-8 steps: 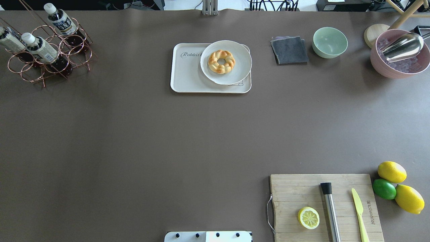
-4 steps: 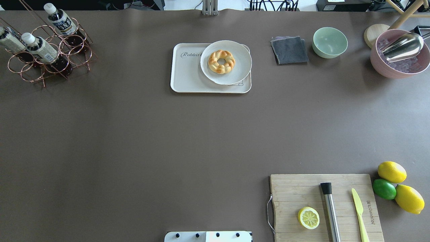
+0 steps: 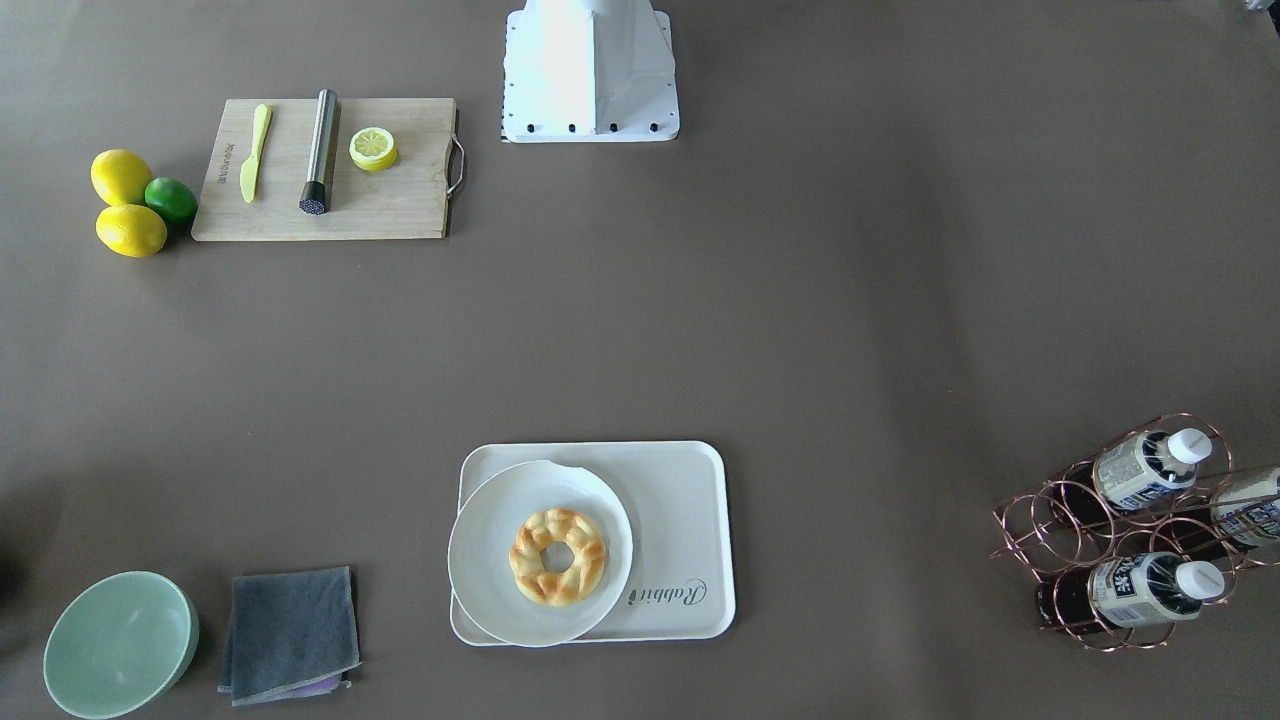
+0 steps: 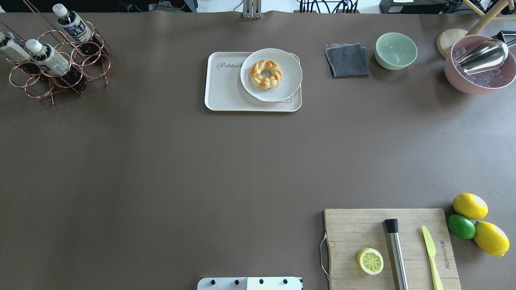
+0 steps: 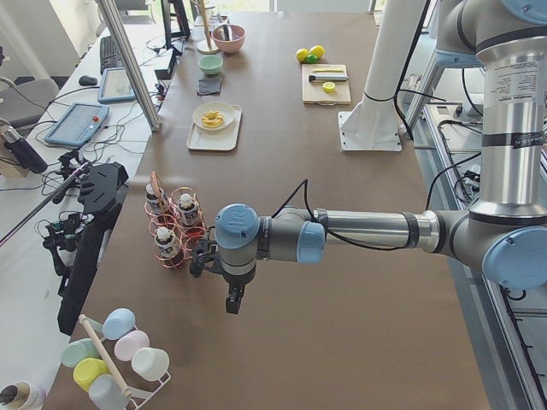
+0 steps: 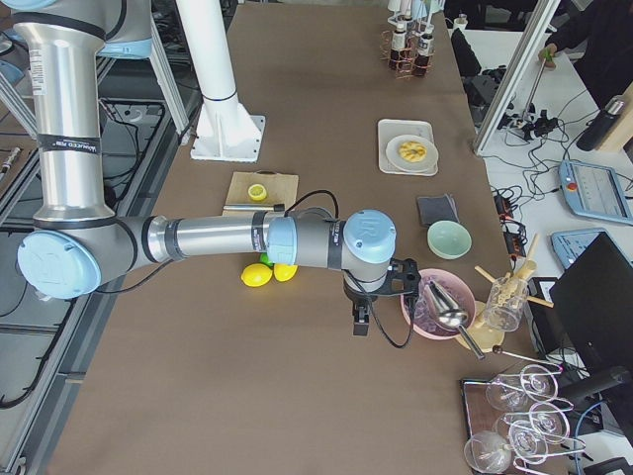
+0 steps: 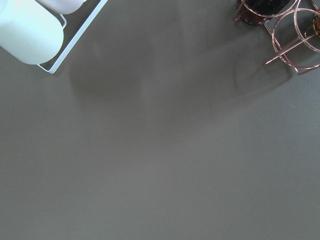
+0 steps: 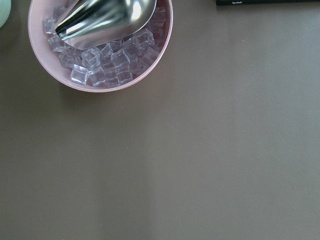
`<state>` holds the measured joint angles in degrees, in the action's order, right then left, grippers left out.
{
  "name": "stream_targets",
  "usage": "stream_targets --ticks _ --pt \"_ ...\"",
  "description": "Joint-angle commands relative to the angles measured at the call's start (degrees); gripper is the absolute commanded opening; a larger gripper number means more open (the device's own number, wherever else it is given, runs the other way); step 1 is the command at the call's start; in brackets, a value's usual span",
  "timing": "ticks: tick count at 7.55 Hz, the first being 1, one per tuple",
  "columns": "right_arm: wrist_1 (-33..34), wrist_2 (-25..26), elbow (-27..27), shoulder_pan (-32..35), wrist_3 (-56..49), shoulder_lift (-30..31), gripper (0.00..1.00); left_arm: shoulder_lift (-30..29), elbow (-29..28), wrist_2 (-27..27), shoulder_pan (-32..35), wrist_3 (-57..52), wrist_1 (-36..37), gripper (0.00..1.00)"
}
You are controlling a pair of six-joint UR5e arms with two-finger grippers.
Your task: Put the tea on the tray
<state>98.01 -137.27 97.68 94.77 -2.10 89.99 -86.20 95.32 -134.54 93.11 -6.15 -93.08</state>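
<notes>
Left hand (image 5: 231, 306) hangs near the tea bottles (image 4: 49, 58), all unmoved.

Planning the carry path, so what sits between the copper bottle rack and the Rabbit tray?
Nothing: in the overhead view only bare brown table runs from the copper bottle rack to the tray.

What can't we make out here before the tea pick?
- Left gripper: seen only in the exterior left view, small and edge-on, so fine detail is unclear.
- Right gripper: seen only in the exterior right view, same problem.
- Third bottle: cut off by the frame edge in the overhead and front views.
- Wrist views: neither shows its own fingers.
</notes>
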Motion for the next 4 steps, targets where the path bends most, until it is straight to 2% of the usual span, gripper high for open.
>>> stream_targets --ticks 1,4 --pt "-0.1 0.2 -0.6 0.0 0.0 -0.3 1.0 -0.1 0.5 0.0 0.1 0.2 0.0 0.97" --pt "0.0 0.1 -0.6 0.0 0.1 -0.3 1.0 -0.6 0.2 0.2 -0.1 0.5 -2.9 0.97"
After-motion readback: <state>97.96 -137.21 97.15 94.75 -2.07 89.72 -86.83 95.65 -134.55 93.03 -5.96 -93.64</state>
